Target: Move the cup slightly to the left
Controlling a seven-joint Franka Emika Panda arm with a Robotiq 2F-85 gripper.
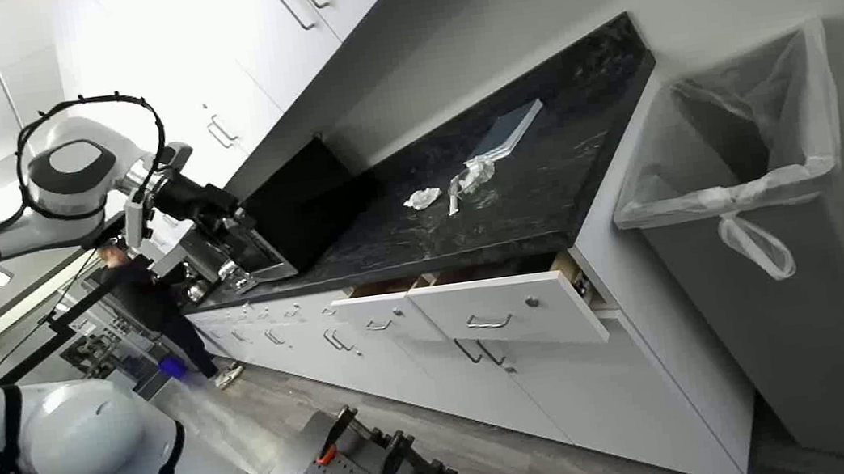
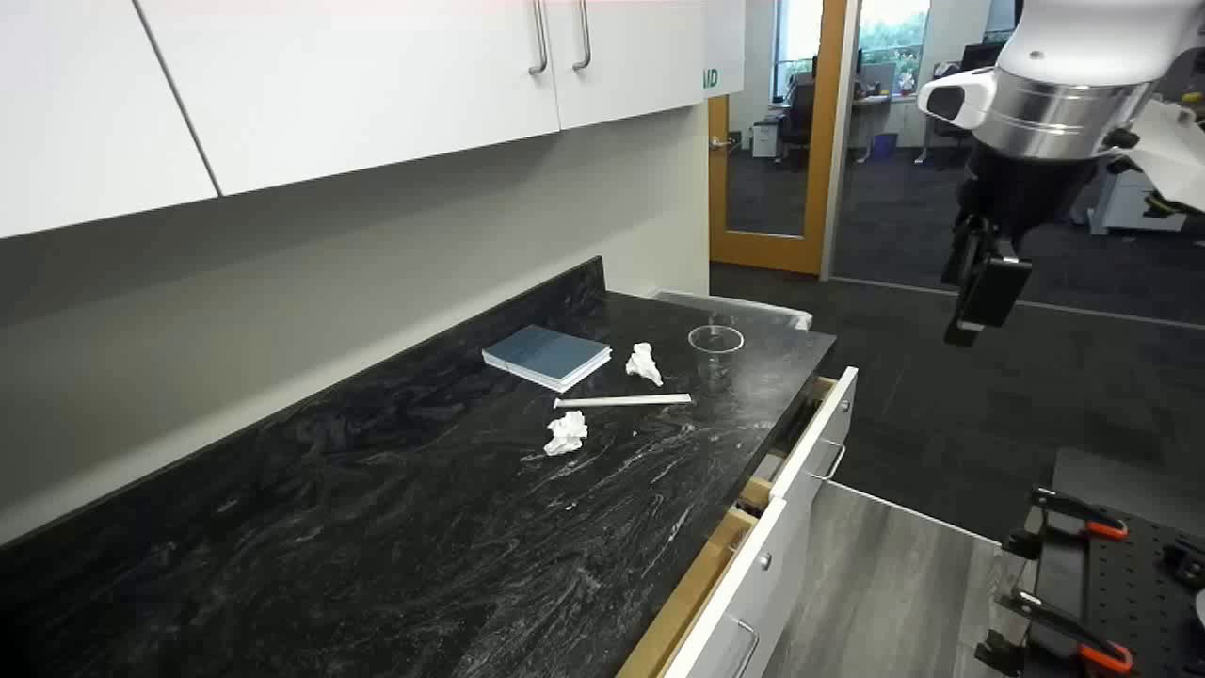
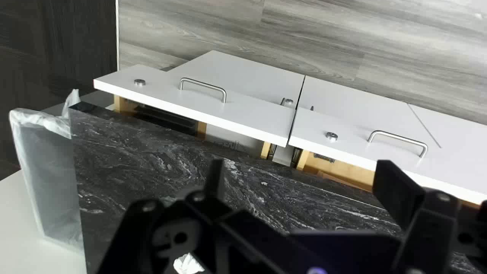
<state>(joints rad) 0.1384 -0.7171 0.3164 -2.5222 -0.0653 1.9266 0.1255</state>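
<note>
"Dark marbled counter (image 2: pixel 395 556), white cupboards (image 2: pixel 377 85) hanging over it, two white drawers (image 2: pixel 827 435) pulled out along the front. Where's the cup (image 2: pixel 715 356)?"

"Toward the far right corner of the counter, in an exterior view. It's clear, and it stands upright with its round rim on top."

"What lies around it?"

"Just left of it, but apart, there's some crumpled paper (image 2: pixel 644 365). Nearer lies a thin white stick (image 2: pixel 621 401), then a second paper wad (image 2: pixel 567 433). Left of the crumpled paper, toward the wall (image 2: pixel 424 245), a blue book (image 2: pixel 546 356) lies flat."

"And past the end?"

"A gray bin (image 1: pixel 796 351), with a clear liner (image 1: pixel 782 185) folded over its rim, standing beside the counter's far end."

"How are the fingers (image 3: pixel 397 192)?"

"Spread wide in the wrist view, with nothing between them. In an exterior view the robot arm (image 2: pixel 1083 47) holds them off to the right of the counter, well apart from the cup."

"Can you pick out the cup from the wrist view?"

"I can't tell it there. Some white paper (image 3: pixel 188 263) shows low down among the dark parts of the fingers; which wad, I can't say."

"Anyone about?"

"Yes, in an exterior view: a person (image 1: pixel 141 302) in dark clothes stands well back at the left, past a black box (image 1: pixel 302 195) on the counter."
</note>
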